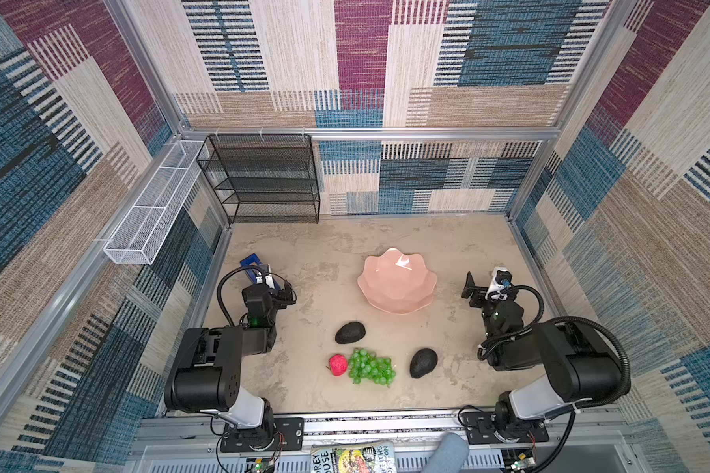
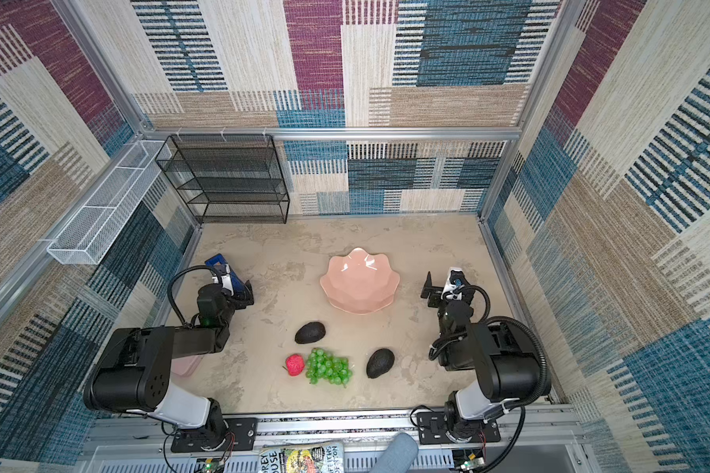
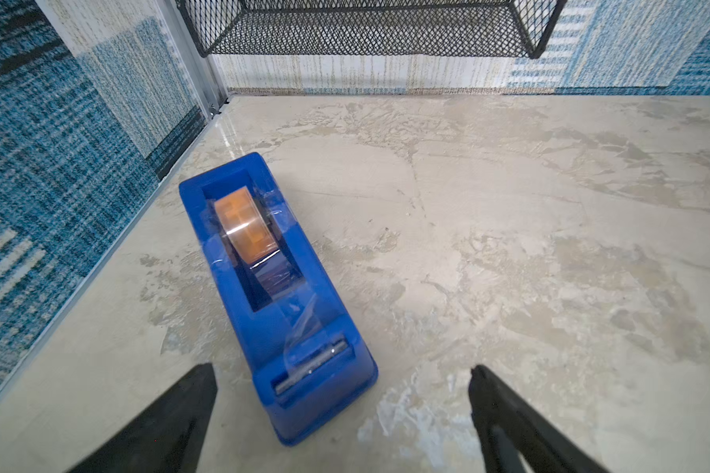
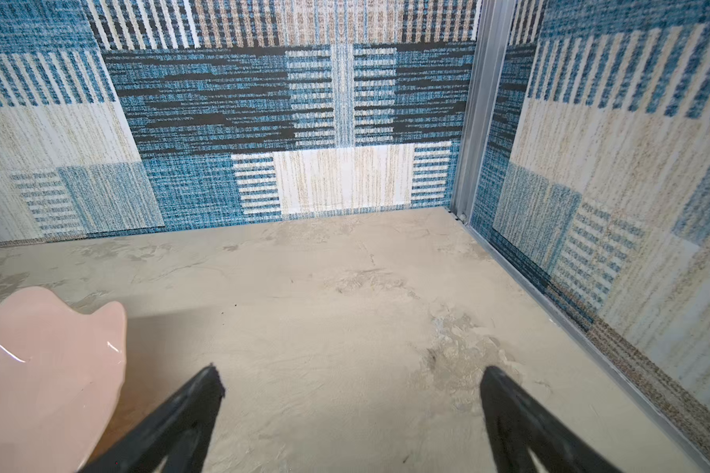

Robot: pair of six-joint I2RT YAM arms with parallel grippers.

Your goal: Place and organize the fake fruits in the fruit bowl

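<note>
Now, left gripper (image 3: pixel 340 368) is spread wide and empty above the dispenser's (image 3: pixel 242 319) cutter end. Right gripper (image 4: pixel 350 368), equally splayed, grasps nothing, with the bowl (image 1: pixel 398 286) near its inner side. Avocado (image 1: pixel 350 332), 2nd avocado (image 1: pixel 423 363), red fruit (image 1: pixel 337 364) and grapes (image 1: pixel 372 366) lie on the counter (image 1: pixel 304 393) behind both grippers.

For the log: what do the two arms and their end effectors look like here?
The left arm and right arm both have boxy black housings, with a white section near the base and a black ribbed cable looping outside. A small green light glows on each forearm. The left end effector and right end effector each show two tapered matte-black fingers.
</note>
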